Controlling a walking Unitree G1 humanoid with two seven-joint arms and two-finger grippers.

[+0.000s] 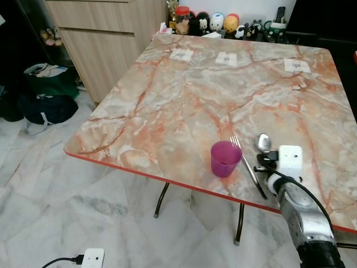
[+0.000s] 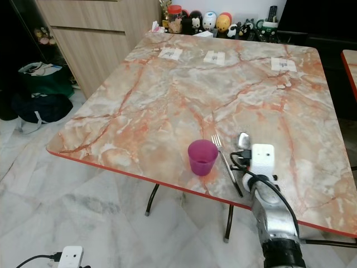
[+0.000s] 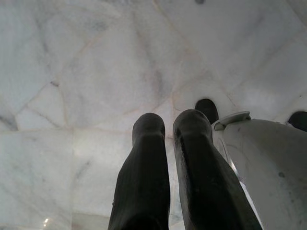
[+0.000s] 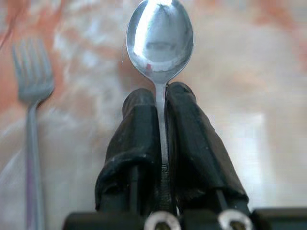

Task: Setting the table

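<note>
Left eye view: a marble-patterned table [image 1: 184, 100] with a red edge is seen from above, and near its front edge a purple cup [image 1: 225, 158] is standing upright. Just beside the cup, a fork [image 1: 248, 166] is laid flat with its tines pointing away from the robot. Next to the fork, the bowl of a spoon [image 1: 263, 142] is seen just ahead of the right gripper [image 1: 269, 157], the silver arm reaching up from the lower right. Three white paper squares [image 1: 226, 57] are spaced along the far side of the table, and a row of small figurines [image 1: 217, 22] is lined up against the wall beyond. A dark bag [image 1: 47, 108] is lying on the floor beside a wooden cabinet [image 1: 106, 39].

Right eye view: the same order is confirmed, cup, then fork, then spoon, all close together near the front edge. The white camera housing of the left gripper is seen above the tiled floor.

Left wrist view: the left gripper [image 3: 168, 129] is hung over pale marble floor tiles [image 3: 96, 72], its two black fingers pressed almost together with nothing between them.

Right wrist view: the spoon's handle is clamped between the two black fingers [image 4: 139, 139], the shiny bowl sticking out beyond the tips over the table top. The fork is lying parallel, just beside it.
</note>
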